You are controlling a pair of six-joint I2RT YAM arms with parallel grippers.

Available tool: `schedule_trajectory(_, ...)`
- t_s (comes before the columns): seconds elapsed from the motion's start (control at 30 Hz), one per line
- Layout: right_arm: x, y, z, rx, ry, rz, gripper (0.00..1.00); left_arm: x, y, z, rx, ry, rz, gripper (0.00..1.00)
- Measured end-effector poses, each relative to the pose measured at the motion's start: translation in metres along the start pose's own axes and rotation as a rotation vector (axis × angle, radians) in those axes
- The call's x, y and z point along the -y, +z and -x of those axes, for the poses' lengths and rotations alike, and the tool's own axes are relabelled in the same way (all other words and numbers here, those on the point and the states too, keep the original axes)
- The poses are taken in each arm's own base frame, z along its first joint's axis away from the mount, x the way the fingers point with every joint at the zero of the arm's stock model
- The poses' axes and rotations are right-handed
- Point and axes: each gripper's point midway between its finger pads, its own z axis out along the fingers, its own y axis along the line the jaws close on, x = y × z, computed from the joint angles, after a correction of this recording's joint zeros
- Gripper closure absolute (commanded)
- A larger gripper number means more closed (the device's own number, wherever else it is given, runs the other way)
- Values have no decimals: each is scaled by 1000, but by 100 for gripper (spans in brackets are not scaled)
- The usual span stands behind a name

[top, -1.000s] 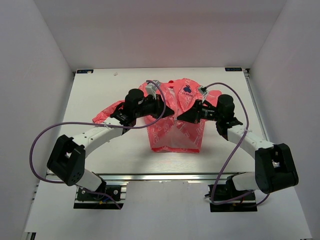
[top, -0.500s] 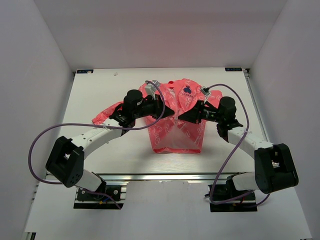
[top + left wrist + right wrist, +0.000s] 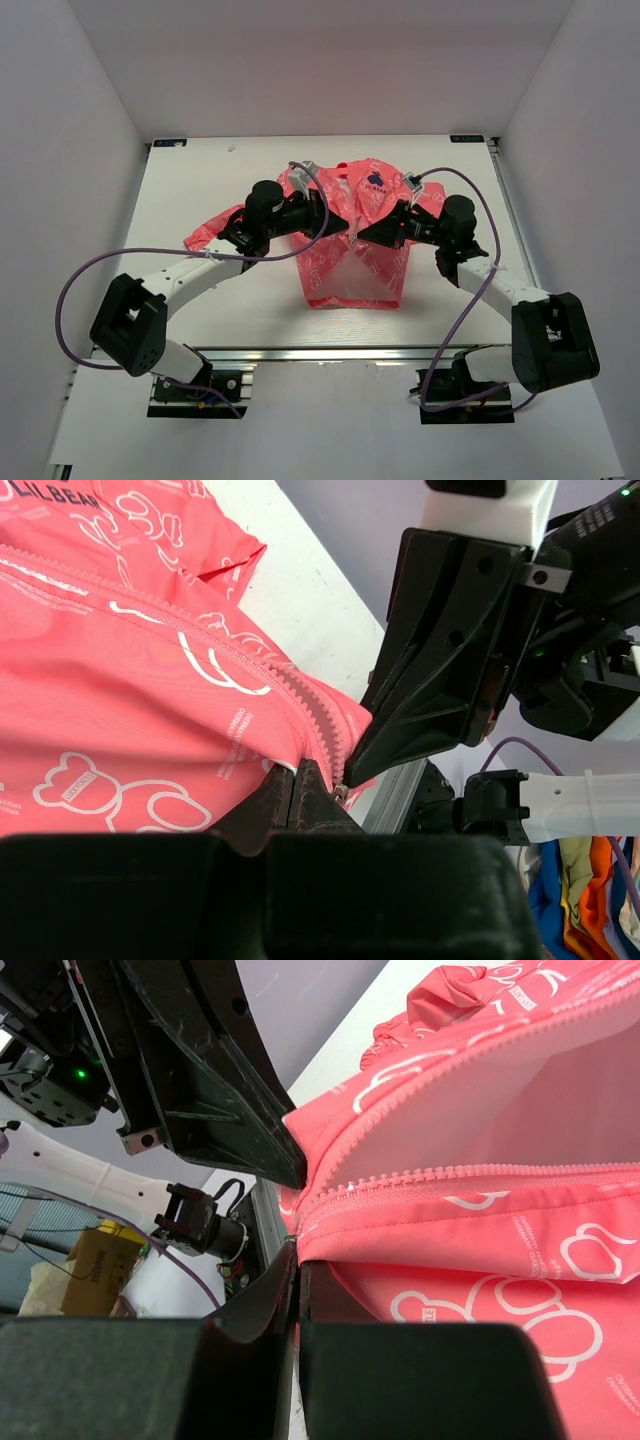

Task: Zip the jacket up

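Observation:
The coral-pink jacket with white print lies in the middle of the table, its dark blue emblem near the collar. My left gripper and right gripper meet tip to tip over the front opening. In the left wrist view my left gripper is shut on the jacket's edge beside the zipper teeth; a small metal slider shows at its tip. In the right wrist view my right gripper is shut on the jacket's other edge below its zipper teeth.
One sleeve lies spread to the left under my left arm. An aluminium rail runs along the table's near edge. Purple cables loop from both arms. White walls close in the table on three sides.
My right arm has shifted slightly right and toward the near edge while its gripper keeps hold at the zipper. My left arm has barely moved. Both grippers stay shut on the jacket.

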Motion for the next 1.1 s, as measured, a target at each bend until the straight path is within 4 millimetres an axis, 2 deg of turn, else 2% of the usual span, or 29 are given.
schedule_trajectory(0.4,-3,0,0,-1,-7,13,100,8,-3,8,26,15,-19,100)
schedule_trajectory(1.1,-9,1,8,28,-3,30,100,5,-3,3,29,15,-23,100)
